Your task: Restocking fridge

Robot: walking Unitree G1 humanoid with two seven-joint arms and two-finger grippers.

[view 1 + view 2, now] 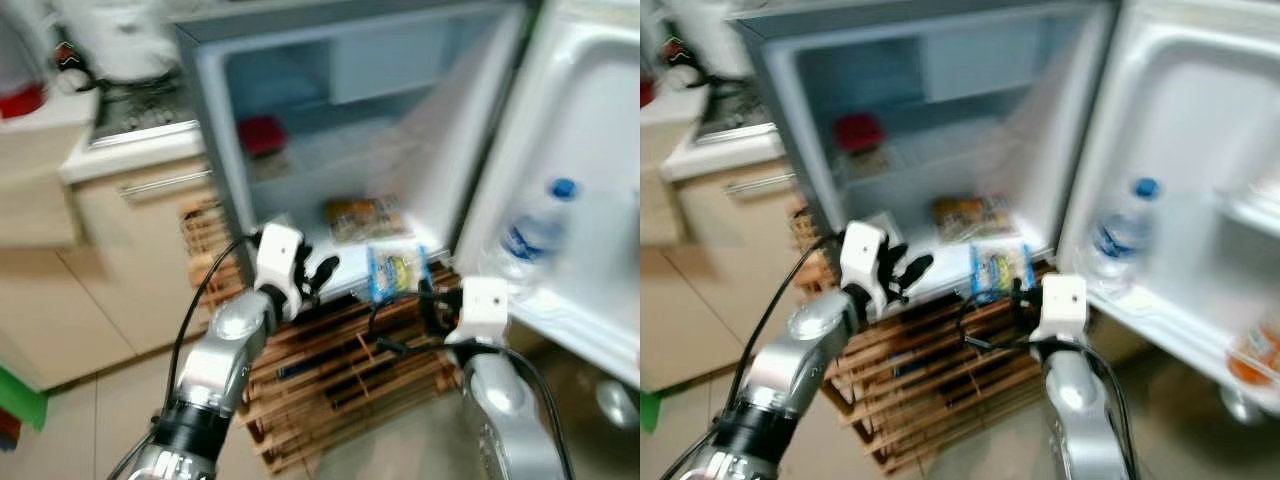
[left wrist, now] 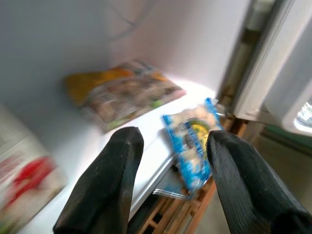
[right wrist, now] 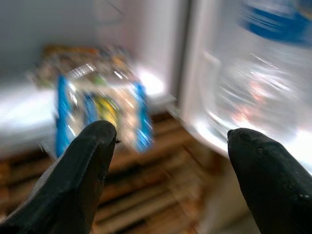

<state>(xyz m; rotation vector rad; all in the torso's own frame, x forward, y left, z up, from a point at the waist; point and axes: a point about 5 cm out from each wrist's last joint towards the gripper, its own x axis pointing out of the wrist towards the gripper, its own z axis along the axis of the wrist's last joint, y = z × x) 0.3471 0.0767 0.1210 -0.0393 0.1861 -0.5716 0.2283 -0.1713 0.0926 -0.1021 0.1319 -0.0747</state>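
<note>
With both our left gripper (image 1: 318, 272) and right gripper (image 1: 428, 297) spread and empty, we judge the blue snack packet (image 1: 397, 270), overhanging the fridge floor (image 1: 345, 262) edge, soft and crinkly, best pinched at its overhanging end.

No text, brand or number can be read anywhere, because all the pictures are blurred. The blue packet (image 2: 194, 141) that lies ahead of the left gripper's fingers (image 2: 105, 190) has a yellow-green round mark and some print, but its letters are not legible. The water bottle (image 1: 533, 232) in the door, beside the right gripper's fingers (image 3: 265, 170), carries a blue label whose words are also too smeared to read.
</note>
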